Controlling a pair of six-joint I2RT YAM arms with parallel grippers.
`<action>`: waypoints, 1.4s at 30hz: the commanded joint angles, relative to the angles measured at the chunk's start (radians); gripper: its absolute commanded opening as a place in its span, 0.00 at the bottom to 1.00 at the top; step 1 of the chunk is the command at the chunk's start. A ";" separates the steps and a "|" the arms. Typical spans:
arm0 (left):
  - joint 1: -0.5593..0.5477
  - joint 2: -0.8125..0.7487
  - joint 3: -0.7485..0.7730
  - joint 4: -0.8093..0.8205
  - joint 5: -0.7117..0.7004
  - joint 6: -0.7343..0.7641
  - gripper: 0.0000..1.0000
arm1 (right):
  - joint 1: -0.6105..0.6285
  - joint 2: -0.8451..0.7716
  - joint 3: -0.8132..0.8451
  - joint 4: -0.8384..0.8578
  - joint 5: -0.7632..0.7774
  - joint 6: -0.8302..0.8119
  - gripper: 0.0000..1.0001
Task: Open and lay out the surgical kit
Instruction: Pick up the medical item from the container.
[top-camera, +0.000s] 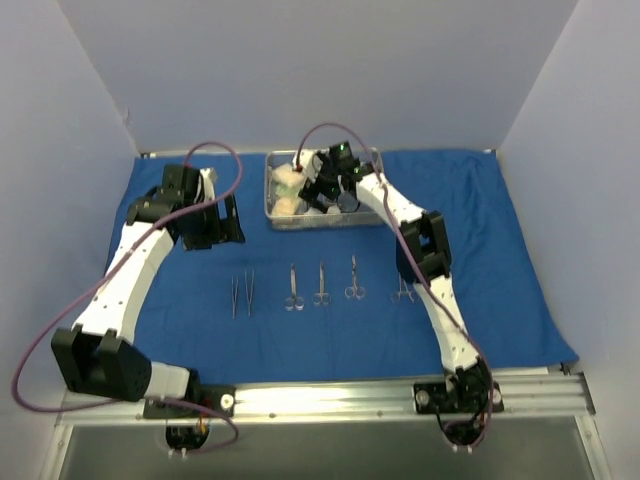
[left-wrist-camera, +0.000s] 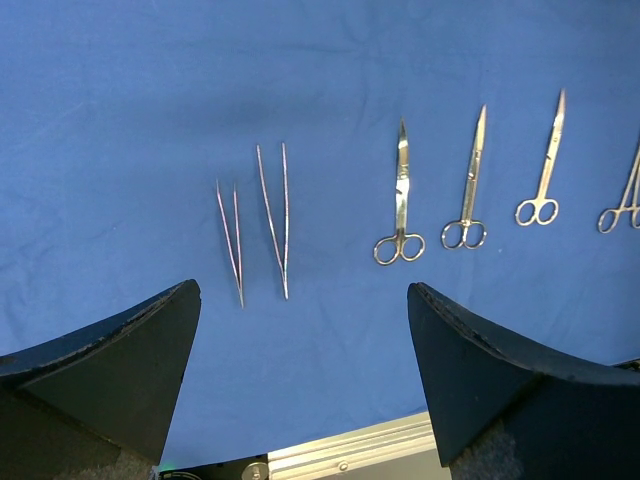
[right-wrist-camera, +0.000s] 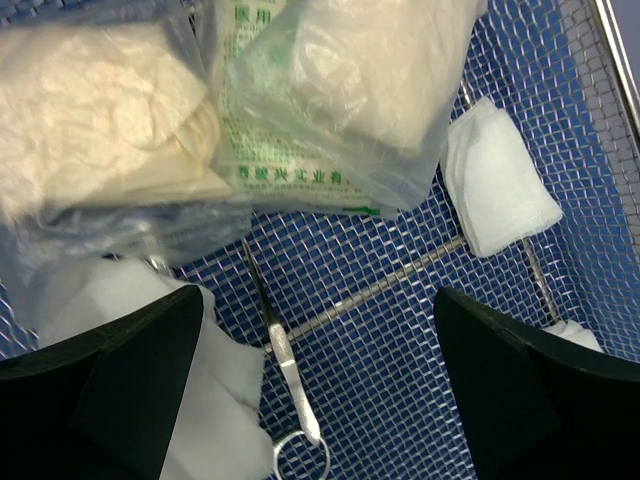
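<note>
Blue drape (top-camera: 500, 250) spread flat over the table, wire-mesh tray (top-camera: 270, 205) standing on it at the far middle. Laid out in a row on the cloth nearer the arms, left to right: shorter tweezers (left-wrist-camera: 230, 240), longer tweezers (left-wrist-camera: 275, 215) just beside them, then first scissors (left-wrist-camera: 400, 200), second scissors (left-wrist-camera: 468, 185), third scissors (left-wrist-camera: 543, 165). At the right end, forceps (left-wrist-camera: 625, 195), cut by the frame edge in the left wrist view and partly hidden behind the right arm from above. All apart from one another, tips pointing away from the arm bases, rings toward them.

Left gripper (left-wrist-camera: 302, 300) hanging above the drape to the left of the tray, jaws spread wide with nothing between them. Both tweezers seen through the gap, untouched.

Right gripper (right-wrist-camera: 320, 310) reaching down into the tray, jaws likewise wide apart, holding nothing. Inside the tray, beyond the fingers: printed clear packet (right-wrist-camera: 340, 90) with green lettering and pale folded contents, overlapping a second clear packet (right-wrist-camera: 90, 110) at its left. White gauze pad (right-wrist-camera: 495, 180) lying on the mesh just right of the printed packet. Between the fingers, on the mesh: slim steel instrument (right-wrist-camera: 288, 365), tip tucked under the packets, plain rounded handle end by a separate ring. More gauze (right-wrist-camera: 225, 400) touching that instrument on one side, partly hidden by one finger. Not clear enough to tell which instrument that is
</note>
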 joint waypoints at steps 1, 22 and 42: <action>0.013 0.027 0.019 0.033 0.023 0.027 0.94 | -0.010 0.021 0.042 -0.224 -0.057 -0.124 0.96; 0.051 0.069 0.028 0.051 0.029 0.019 0.94 | -0.013 0.125 0.071 -0.078 -0.083 -0.034 0.25; 0.053 0.009 0.016 0.099 0.069 -0.030 0.94 | -0.053 -0.166 -0.229 0.382 -0.053 0.152 0.00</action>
